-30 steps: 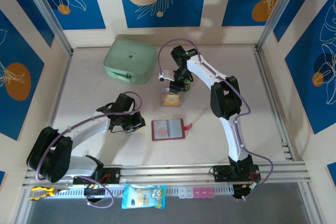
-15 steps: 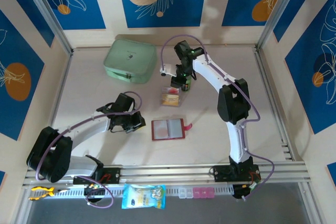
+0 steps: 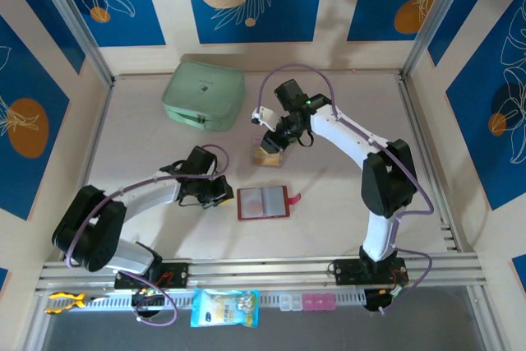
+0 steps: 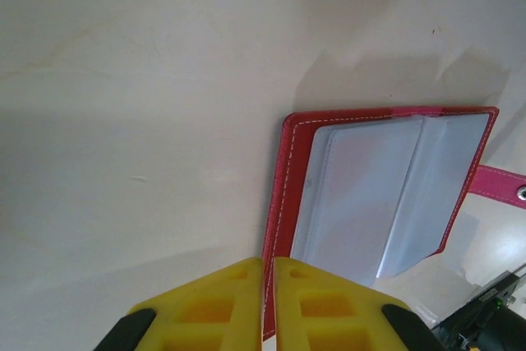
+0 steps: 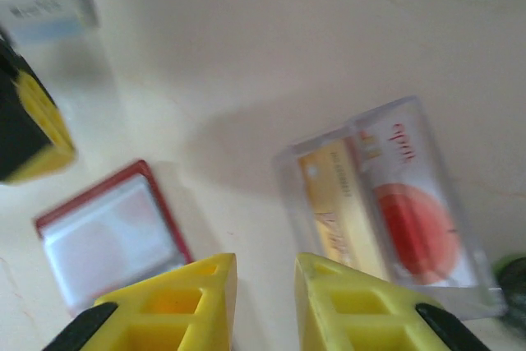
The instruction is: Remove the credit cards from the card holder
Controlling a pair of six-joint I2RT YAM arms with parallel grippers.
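Pale tabletop (image 3: 148, 154) | card holder (image 3: 263, 202) lies open, left sleeve apparently holding a card | credit cards (image 5: 386, 203) beyond it, beside narrowly parted, empty right gripper (image 5: 267, 273) | left gripper (image 4: 268, 273) closed at holder's edge | cards likely light, stiff, slick: pinch an edge.

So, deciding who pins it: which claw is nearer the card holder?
Left. Left claw: at the edge of the card holder. Right claw: farther back, by the credit cards.

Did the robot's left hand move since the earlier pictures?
Yes. In the top view the left gripper has slid right, up to the left edge of the card holder, which has stayed put.
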